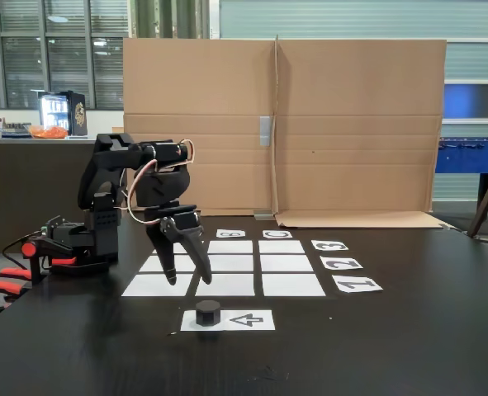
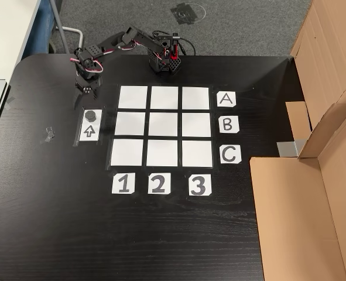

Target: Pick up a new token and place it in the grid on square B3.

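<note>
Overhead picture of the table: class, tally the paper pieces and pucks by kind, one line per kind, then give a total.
Plain white grid squares: 9
Letter labels: 3
Number labels: 3
Arrow sheet: 1
Black token: 1
Total: 17
</note>
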`<action>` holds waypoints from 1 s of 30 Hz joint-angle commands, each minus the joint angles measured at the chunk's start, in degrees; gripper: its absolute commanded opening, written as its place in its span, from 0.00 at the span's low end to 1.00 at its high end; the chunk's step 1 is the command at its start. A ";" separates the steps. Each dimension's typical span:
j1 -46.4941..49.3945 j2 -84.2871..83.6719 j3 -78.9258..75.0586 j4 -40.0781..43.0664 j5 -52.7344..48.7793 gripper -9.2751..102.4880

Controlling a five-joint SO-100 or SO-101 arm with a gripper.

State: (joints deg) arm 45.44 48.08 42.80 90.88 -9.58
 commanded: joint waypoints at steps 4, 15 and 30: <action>-1.93 -7.03 -13.27 4.31 0.88 0.46; -2.55 -14.50 -22.59 5.98 1.58 0.46; -3.25 -23.73 -29.97 6.42 2.90 0.47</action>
State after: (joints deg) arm 43.07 24.26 15.03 96.94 -7.21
